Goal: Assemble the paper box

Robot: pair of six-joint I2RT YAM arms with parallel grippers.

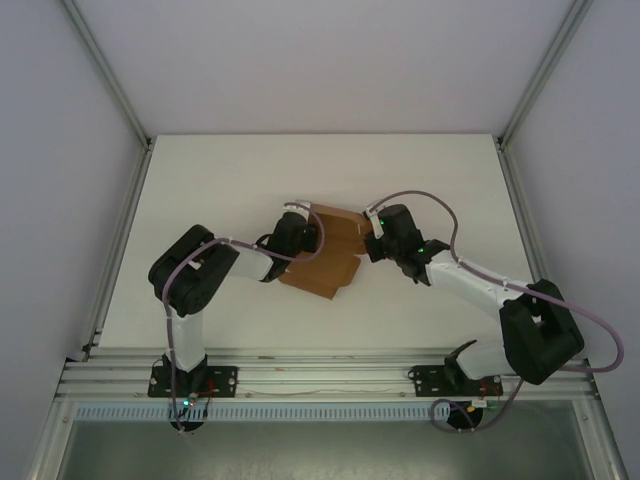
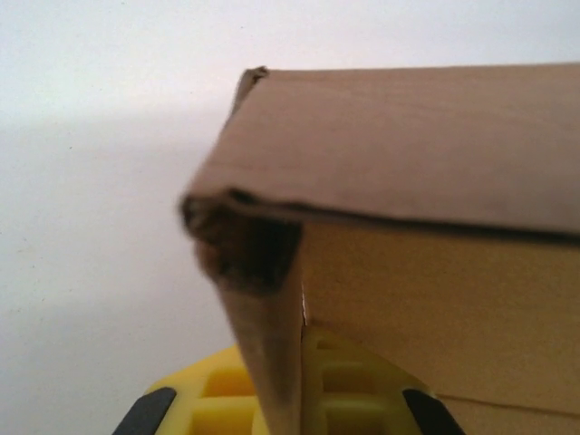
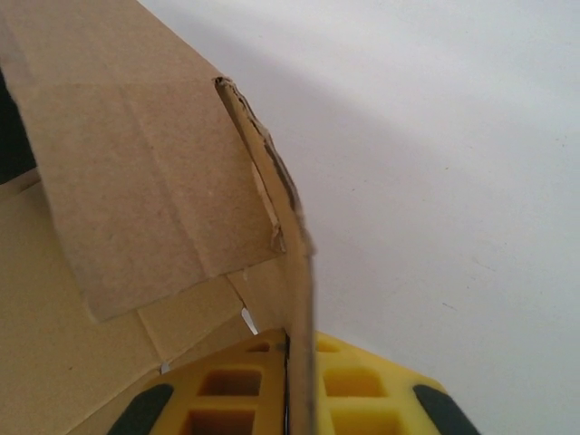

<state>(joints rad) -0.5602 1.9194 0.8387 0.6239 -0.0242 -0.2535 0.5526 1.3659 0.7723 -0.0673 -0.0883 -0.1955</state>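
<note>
**A:** Paper box (image 1: 325, 255), where does it lie?

**B:** Mid-table (image 1: 200, 190), half-folded, between both arms, with its length slanting from near-left to far-right.

**A:** And the grips?

**B:** The left gripper (image 1: 303, 240) is clamped tight on the left wall. The right gripper (image 1: 369, 240) pinches an upright flap (image 3: 276, 208), pads against both faces. Neither arm is nearer, so folding probably works inward.

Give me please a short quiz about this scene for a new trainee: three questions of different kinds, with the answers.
1. True or false: both arms reach to the paper box in the middle of the table.
2. Choose one: the box is made of A) brown cardboard, B) white plastic, C) grey metal.
3. Fill in: in the left wrist view, the left jaws are shut on a thin ____ of the box.

Key: 1 true; 2 A; 3 panel.
</note>
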